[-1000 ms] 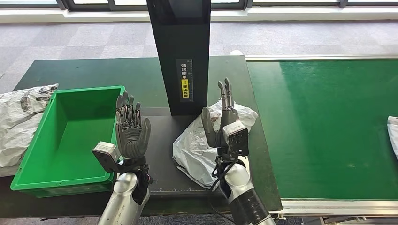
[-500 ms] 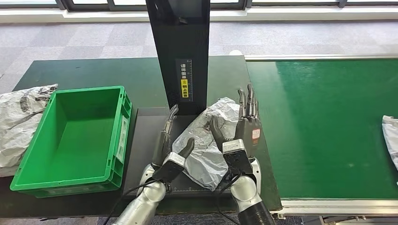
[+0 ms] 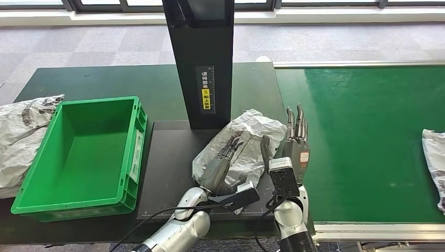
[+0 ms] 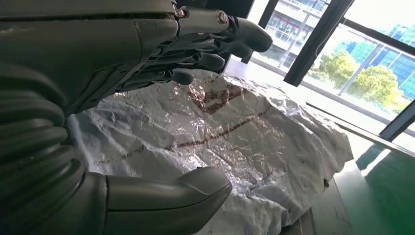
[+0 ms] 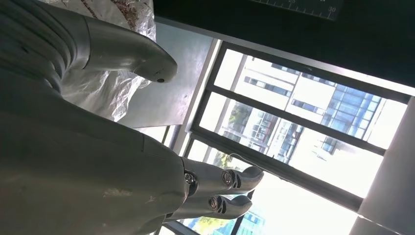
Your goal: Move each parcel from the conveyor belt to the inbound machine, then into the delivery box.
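A dark table (image 3: 94, 79) carries the black inbound machine (image 3: 202, 63), its base holding a crumpled silver parcel (image 3: 252, 128), likely light, soft and slippery, best cupped from both flanks; left hand (image 3: 220, 165) spread over it, right hand (image 3: 294, 144) open beside; green delivery box (image 3: 131, 157) sits left, scanner post crowding behind

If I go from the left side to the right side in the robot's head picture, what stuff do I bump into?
Crumpled bag → green box → left hand → right hand → green belt → another parcel at the right edge.
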You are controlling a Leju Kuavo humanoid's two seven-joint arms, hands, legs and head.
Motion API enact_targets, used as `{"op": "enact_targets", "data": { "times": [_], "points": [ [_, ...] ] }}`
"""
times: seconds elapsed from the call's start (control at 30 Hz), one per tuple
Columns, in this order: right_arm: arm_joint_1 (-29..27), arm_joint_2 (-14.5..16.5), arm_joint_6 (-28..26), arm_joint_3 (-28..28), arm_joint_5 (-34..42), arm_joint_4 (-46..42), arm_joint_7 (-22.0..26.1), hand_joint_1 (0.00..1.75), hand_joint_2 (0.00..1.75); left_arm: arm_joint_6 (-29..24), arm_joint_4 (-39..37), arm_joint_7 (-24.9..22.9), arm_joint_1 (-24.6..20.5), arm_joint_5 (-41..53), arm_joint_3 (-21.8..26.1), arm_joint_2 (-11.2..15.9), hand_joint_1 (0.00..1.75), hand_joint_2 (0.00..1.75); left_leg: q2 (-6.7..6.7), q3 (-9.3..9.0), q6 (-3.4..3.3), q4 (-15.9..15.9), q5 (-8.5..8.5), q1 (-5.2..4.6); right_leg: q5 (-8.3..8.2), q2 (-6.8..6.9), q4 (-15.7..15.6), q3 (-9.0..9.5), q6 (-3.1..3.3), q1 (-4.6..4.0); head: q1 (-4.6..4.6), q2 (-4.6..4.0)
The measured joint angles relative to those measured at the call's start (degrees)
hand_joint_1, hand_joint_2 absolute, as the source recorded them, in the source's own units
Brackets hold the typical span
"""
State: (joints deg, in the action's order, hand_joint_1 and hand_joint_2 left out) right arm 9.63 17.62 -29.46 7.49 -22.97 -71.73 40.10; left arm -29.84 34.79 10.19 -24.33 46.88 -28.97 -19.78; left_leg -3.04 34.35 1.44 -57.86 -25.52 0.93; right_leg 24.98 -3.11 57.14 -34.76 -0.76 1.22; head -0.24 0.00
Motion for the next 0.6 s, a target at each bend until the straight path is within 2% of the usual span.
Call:
{"op": "enact_targets", "data": {
  "times": [0.17,0.2,0.23,0.3,0.33,0.37,0.6],
  "points": [
    [-0.4,-0.2,0.1,-0.6,-0.1,0.0,0.0,0.0,1.75,0.7,-3.3,-2.8,-1.0,2.0,-1.3,-0.4,0.0,1.75,0.0,0.0,0.0,0.0,0.0,0.01,0.01,0.0,0.0,0.0,0.01,-0.01,0.0,0.0],
    [-0.4,-0.2,0.1,-0.7,-0.1,0.0,0.0,0.0,1.75,1.0,-3.8,-3.3,-1.1,2.5,-1.4,-0.5,0.1,1.75,0.0,0.0,0.0,0.0,0.0,0.01,0.01,0.0,0.0,0.0,0.01,-0.01,0.0,0.0],
    [-0.4,-0.2,0.2,-0.8,-0.2,0.0,0.0,0.0,1.75,1.5,-4.3,-4.0,-1.2,3.1,-1.6,-0.5,0.29,1.75,0.0,0.0,0.0,0.0,0.0,0.01,0.01,0.01,0.0,0.0,0.01,-0.01,0.0,0.0],
    [-0.4,-0.2,0.4,-1.3,-0.4,0.0,0.0,0.0,1.75,3.1,-5.3,-5.3,-1.5,4.5,-2.0,-0.6,1.17,1.75,-0.02,0.01,0.0,0.0,-0.01,0.01,0.01,0.03,0.0,0.01,0.01,0.0,0.0,0.0],
    [-0.4,-0.2,0.5,-1.4,-0.5,0.0,0.0,0.0,1.75,3.9,-5.9,-5.9,-1.6,5.2,-2.3,-0.7,1.5,1.75,-0.02,0.01,0.0,0.0,-0.01,0.0,0.01,0.03,0.0,0.01,0.01,0.0,0.0,0.0],
    [-0.4,-0.2,0.6,-1.5,-0.6,0.0,0.0,0.0,1.75,4.6,-6.3,-6.4,-1.7,5.8,-2.6,-0.7,1.75,1.75,-0.01,0.01,0.0,0.0,-0.01,0.0,0.01,0.03,0.0,0.01,0.0,0.0,0.0,0.0],
    [-0.3,-0.2,0.8,-1.9,-0.6,0.0,0.0,0.0,1.75,7.2,-8.1,-8.8,-3.1,8.5,-4.2,-0.8,1.75,1.75,-0.05,-0.02,-0.01,0.0,-0.01,0.0,0.01,0.09,0.0,0.08,0.0,0.0,0.0,0.0]
  ]
}}
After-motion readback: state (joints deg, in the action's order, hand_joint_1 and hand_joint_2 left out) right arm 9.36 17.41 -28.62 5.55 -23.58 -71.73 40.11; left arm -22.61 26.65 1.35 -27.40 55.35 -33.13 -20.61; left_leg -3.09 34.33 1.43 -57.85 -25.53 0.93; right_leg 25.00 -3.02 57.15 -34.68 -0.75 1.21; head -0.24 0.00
